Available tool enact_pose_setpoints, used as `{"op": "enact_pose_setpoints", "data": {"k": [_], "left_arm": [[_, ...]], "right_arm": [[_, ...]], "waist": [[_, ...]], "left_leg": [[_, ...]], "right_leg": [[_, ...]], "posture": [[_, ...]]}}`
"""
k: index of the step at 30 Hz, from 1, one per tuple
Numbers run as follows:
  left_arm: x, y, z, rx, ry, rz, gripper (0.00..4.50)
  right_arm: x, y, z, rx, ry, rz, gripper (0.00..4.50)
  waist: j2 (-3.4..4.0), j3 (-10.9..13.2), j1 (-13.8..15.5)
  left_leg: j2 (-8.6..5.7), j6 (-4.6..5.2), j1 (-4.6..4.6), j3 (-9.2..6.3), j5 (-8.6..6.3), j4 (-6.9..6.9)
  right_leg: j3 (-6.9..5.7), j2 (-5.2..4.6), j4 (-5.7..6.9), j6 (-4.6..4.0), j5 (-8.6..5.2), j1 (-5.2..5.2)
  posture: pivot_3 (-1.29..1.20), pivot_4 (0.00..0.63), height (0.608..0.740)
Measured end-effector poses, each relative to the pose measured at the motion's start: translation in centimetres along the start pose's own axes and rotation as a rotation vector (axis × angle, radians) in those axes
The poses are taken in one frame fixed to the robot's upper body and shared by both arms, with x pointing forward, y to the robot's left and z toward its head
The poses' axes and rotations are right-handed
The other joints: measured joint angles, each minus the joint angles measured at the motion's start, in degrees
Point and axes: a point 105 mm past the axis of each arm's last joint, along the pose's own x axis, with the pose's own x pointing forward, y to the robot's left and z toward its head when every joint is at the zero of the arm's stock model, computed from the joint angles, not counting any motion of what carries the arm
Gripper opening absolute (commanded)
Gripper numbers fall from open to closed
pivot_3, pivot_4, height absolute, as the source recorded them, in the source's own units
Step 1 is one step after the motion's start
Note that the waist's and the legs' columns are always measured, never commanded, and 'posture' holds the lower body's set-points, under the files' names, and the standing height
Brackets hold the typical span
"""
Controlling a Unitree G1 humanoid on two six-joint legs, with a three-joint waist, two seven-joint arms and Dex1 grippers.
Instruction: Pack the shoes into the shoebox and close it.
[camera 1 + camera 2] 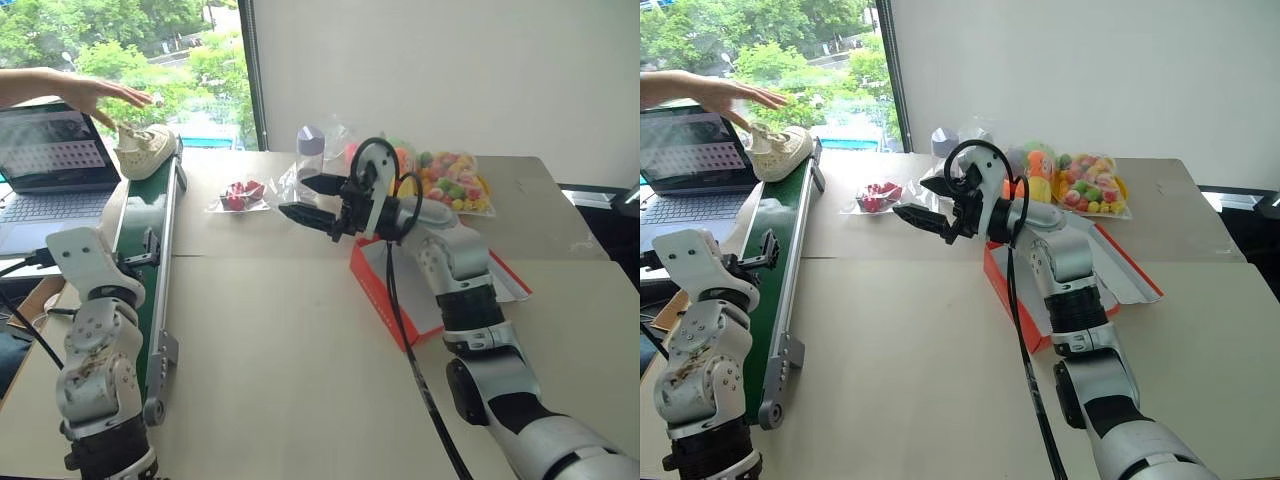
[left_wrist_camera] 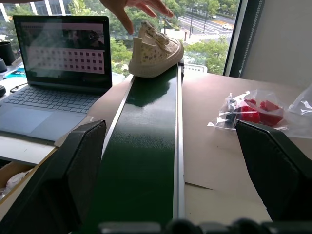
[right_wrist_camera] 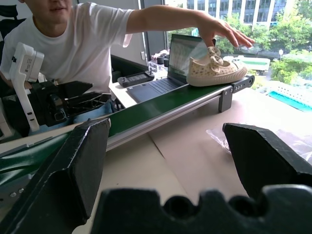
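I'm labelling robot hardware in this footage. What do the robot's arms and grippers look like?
Both arms are built of rounded silver-grey segments joined by black joints. The right arm has a black cable running along it, looping over the wrist. The right gripper and the left gripper each have two black wedge-shaped fingers. The left arm looks scuffed.

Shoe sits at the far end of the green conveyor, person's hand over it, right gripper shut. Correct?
Not quite: the right gripper is open, its fingers spread apart in the left eye view. The shoe does sit at the far end of the green conveyor, under the person's hand.
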Motion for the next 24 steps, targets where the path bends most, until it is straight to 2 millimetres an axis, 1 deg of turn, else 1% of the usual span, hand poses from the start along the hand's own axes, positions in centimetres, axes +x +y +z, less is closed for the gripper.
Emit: {"op": "enact_pose_setpoints", "data": {"k": [5,7,9,10,11,14,16,21,24], "left_arm": [[0.3,0.1,-0.2,0.011,0.004,0.006,4.5],[0.5,0.6,-0.5,0.029,0.016,0.017,4.5],[0.7,1.9,-0.7,0.056,0.03,0.037,4.5],[0.8,3.0,-0.8,0.071,0.04,0.06,4.5],[0.8,3.5,-0.8,0.076,0.044,0.073,4.5],[1.1,6.2,-1.1,0.091,0.078,0.09,4.5],[1.2,6.8,-1.1,0.104,0.09,0.076,4.5],[1.8,7.1,-1.1,0.137,0.117,-0.043,4.5],[2.0,7.1,-1.8,0.152,0.158,-0.104,4.5]], "right_arm": [[0.1,0.3,0.4,-0.013,0.003,-0.001,4.45],[0.2,0.5,0.6,-0.024,-0.001,-0.001,4.45],[0.2,0.7,0.8,-0.028,0.001,0.002,4.45],[0.2,0.8,0.8,-0.027,0.004,0.0,4.45],[0.2,0.8,0.8,-0.027,0.005,-0.001,4.45],[0.2,0.8,0.6,-0.022,0.016,-0.004,4.45],[0.2,0.9,0.7,-0.027,0.015,-0.003,4.45],[0.3,1.3,0.8,-0.041,0.019,0.008,4.45],[0.3,1.3,0.7,-0.041,0.028,0.008,4.45]], "waist": [[0.0,0.0,-0.04],[0.0,0.0,-0.09],[0.0,0.0,-0.21],[0.0,0.0,-0.29],[0.0,0.0,-0.29],[0.0,0.0,-0.2],[0.0,0.0,-0.19],[0.0,0.0,-0.01],[0.0,0.0,-0.08]], "left_leg": [[0.0,0.0,-0.16,0.0,0.0,0.0],[0.01,0.01,-0.24,0.0,0.01,0.0],[0.02,0.01,-0.27,0.0,0.02,0.0],[0.04,0.01,-0.27,0.01,0.02,-0.01],[0.04,0.01,-0.28,0.01,0.02,-0.01],[0.03,0.0,-0.32,0.01,0.02,-0.01],[0.02,-0.01,-0.35,0.01,0.01,-0.01],[0.02,-0.03,-0.55,0.02,0.0,-0.01],[0.03,-0.04,-0.68,0.01,0.01,-0.01]], "right_leg": [[0.0,0.0,0.02,-0.17,0.11,-0.16],[0.0,0.01,0.04,-0.17,0.11,-0.25],[0.0,0.03,0.06,-0.17,0.11,-0.3],[0.0,0.04,0.07,-0.18,0.1,-0.32],[0.0,0.04,0.07,-0.18,0.1,-0.33],[-0.04,0.01,0.06,-0.19,0.09,-0.39],[-0.05,-0.02,0.05,-0.19,0.08,-0.42],[-0.08,-0.09,0.05,-0.28,0.12,-0.61],[-0.09,-0.08,0.06,-0.4,0.19,-0.74]], "posture": [[0.0,0.15,0.74],[0.0,0.15,0.74],[0.0,0.15,0.74],[0.0,0.15,0.74],[0.0,0.15,0.74],[0.0,0.15,0.74],[0.0,0.15,0.74],[0.0,0.15,0.74],[0.0,0.15,0.74]]}}
